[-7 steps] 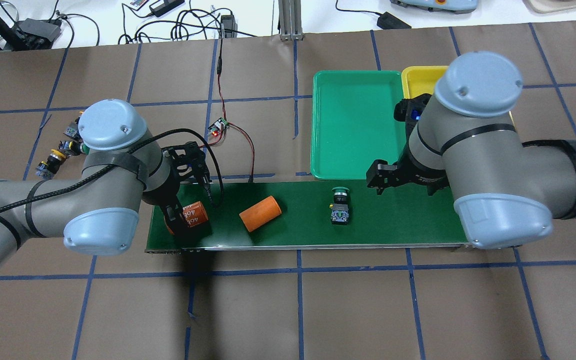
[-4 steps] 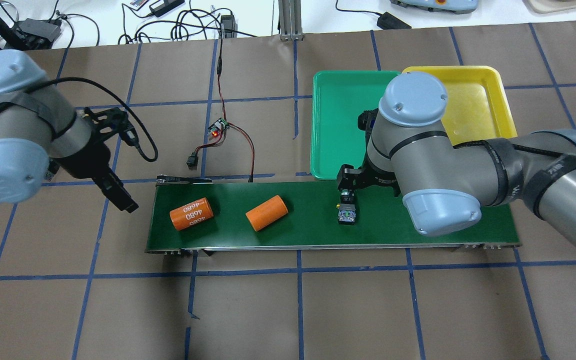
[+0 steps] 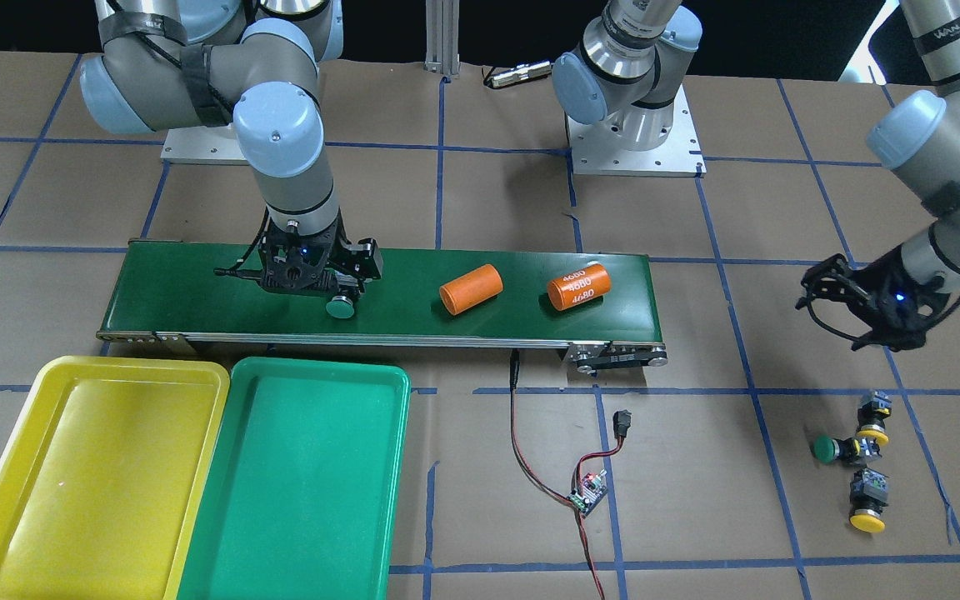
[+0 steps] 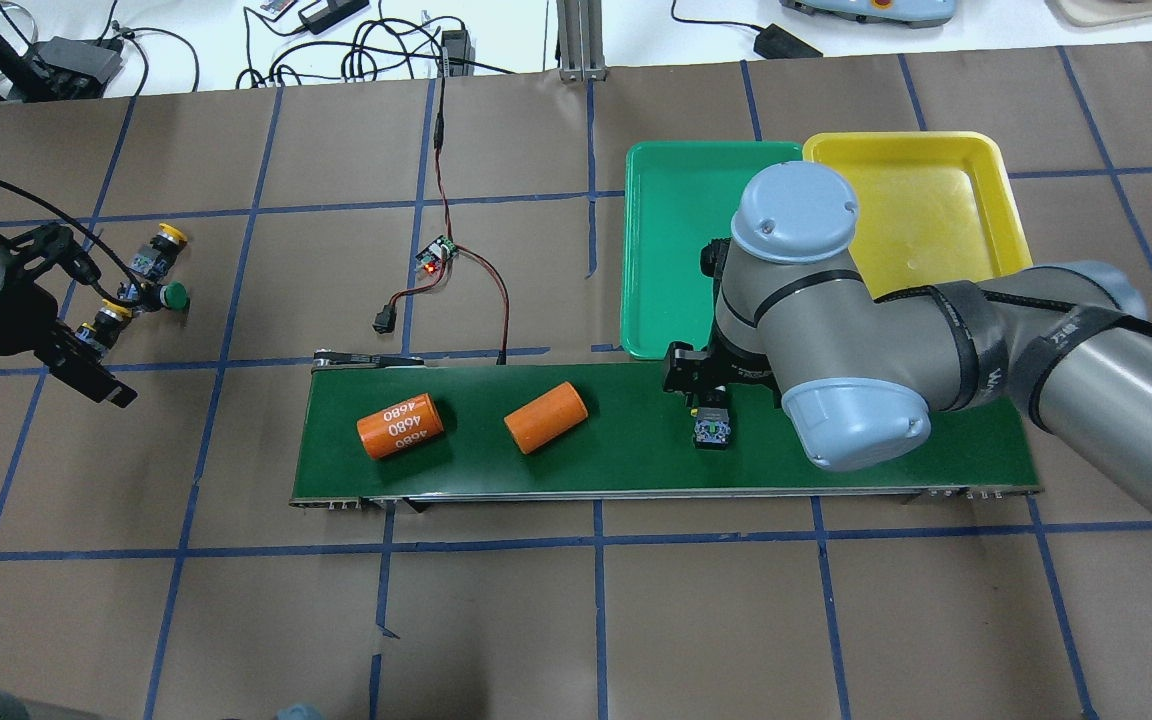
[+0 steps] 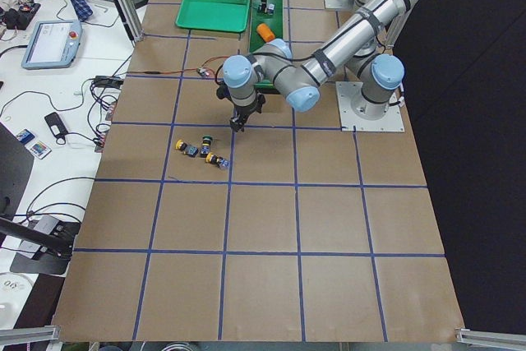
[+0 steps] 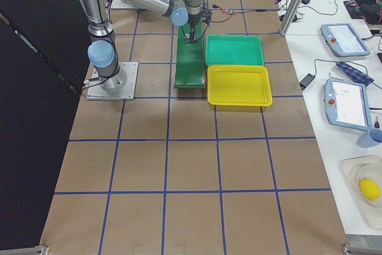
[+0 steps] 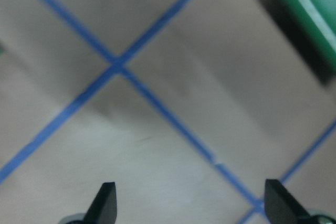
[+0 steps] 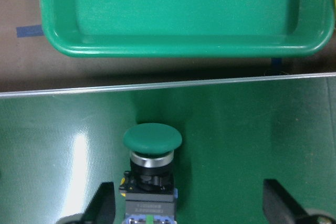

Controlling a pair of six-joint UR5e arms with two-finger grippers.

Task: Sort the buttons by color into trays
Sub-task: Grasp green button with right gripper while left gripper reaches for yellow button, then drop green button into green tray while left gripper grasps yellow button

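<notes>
A green button (image 8: pixel 152 139) lies on its side on the dark-green belt (image 4: pixel 616 450), cap towards the green tray (image 4: pixel 681 250). My right gripper (image 8: pixel 191 208) is open and stands over it, with the button between the fingers; it also shows in the overhead view (image 4: pixel 708 395) and the front view (image 3: pixel 317 279). The yellow tray (image 4: pixel 936 210) sits beside the green one. Both trays hold nothing. Two yellow buttons (image 4: pixel 161 243) (image 4: pixel 106 318) and one green button (image 4: pixel 172 295) lie on the paper at the far left. My left gripper (image 7: pixel 191 208) is open and empty above bare paper, close to them (image 4: pixel 86 370).
Two orange cylinders (image 4: pixel 399 426) (image 4: pixel 545 417) lie on the belt's left half. A small circuit board (image 4: pixel 436 255) with red and black wires lies on the paper behind the belt. Blue tape lines cross the brown paper.
My left arm swung from the belt's left end out to the loose buttons. My right gripper moved left over the green button. The cylinders and button drifted right along the belt.
</notes>
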